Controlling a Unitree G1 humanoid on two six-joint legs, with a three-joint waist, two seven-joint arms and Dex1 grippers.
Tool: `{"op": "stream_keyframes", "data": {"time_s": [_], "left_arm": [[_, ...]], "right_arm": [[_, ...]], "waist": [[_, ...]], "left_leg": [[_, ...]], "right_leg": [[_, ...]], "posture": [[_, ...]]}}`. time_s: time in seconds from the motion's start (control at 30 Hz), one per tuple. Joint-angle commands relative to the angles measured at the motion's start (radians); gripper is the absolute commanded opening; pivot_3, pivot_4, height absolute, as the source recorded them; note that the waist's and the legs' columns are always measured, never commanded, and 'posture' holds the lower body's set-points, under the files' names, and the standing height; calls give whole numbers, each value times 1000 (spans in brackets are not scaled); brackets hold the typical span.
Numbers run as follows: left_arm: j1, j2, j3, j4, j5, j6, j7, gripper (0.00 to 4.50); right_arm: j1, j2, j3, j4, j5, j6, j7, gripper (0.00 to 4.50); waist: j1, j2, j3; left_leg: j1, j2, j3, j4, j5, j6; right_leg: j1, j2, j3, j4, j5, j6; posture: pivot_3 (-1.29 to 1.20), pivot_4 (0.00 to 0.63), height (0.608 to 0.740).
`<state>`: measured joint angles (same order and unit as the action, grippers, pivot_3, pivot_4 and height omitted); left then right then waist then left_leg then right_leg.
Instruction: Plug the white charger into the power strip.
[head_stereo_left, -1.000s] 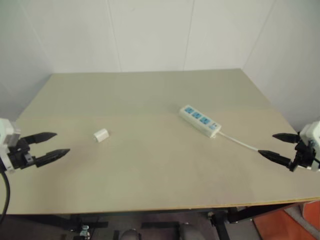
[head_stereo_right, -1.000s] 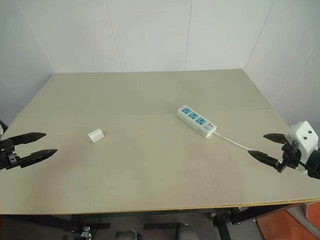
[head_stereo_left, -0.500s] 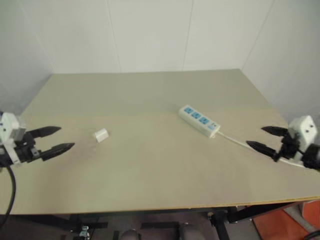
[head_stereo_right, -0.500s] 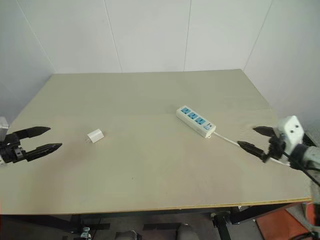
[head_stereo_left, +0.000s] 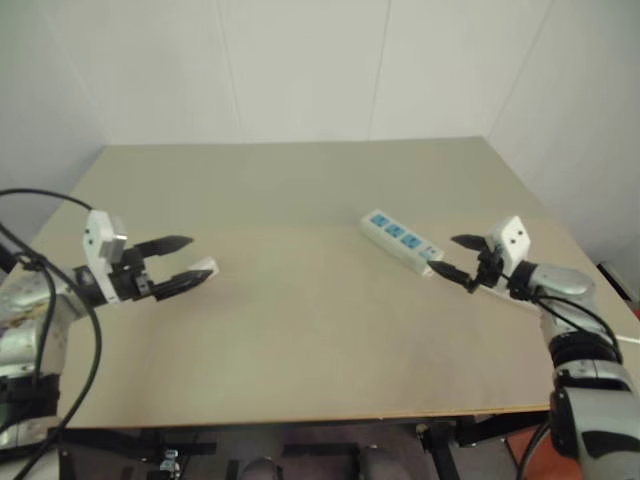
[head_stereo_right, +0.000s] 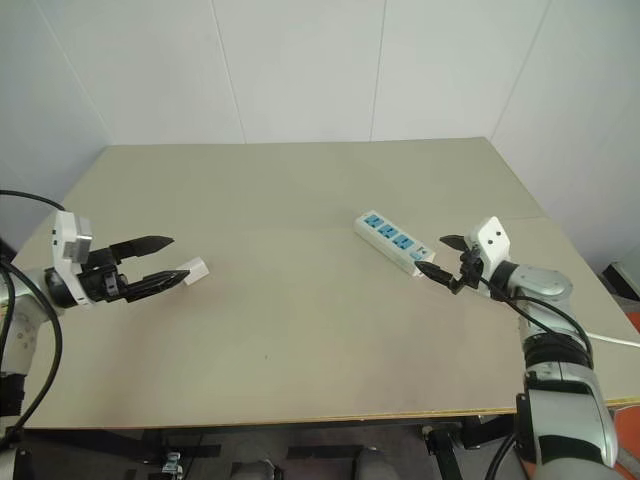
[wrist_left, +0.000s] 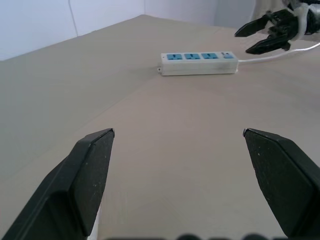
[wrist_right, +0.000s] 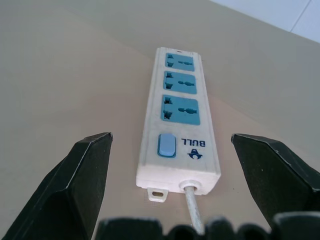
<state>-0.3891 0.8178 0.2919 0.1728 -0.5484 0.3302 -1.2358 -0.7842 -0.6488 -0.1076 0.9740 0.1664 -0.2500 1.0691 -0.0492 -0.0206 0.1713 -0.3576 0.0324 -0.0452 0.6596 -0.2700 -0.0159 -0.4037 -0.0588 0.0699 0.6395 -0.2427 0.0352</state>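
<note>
Approach step: left gripper (head_stereo_right: 170, 262), fingers apart, at charger (head_stereo_right: 196, 268); right gripper (head_stereo_right: 440, 256), fingers apart, at strip (head_stereo_right: 393, 241); next, close on charger.

You can read one word: "BULL", dark blue capitals, on the power strip (wrist_right: 179, 130) at its cord end, just beside the blue switch (wrist_right: 166, 145). A small blue logo mark sits right under the word; you can't make out its shape. Your head views show the strip too small to read. No other text, numbers or labels readable anywhere.
</note>
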Motion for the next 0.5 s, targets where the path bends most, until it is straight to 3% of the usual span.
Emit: {"op": "stream_keyframes", "data": {"time_s": [0.03,0.5], "left_arm": [[8,-1,7,-41,-8,-15,4,4500],[54,-7,22,-77,-19,-22,8,4500]], "right_arm": [[-53,15,12,98,-39,-80,-12,4468],[-156,78,11,298,-134,-107,-178,4468]], "waist": [[-2,0,0],[-24,0,0]], "left_leg": [[0,0,0,0,0,0],[1,0,-1,0,0,0]], "right_leg": [[0,0,0,0,0,0],[0,0,0,1,0,0]], "posture": [[0,150,740],[0,150,740]]}}
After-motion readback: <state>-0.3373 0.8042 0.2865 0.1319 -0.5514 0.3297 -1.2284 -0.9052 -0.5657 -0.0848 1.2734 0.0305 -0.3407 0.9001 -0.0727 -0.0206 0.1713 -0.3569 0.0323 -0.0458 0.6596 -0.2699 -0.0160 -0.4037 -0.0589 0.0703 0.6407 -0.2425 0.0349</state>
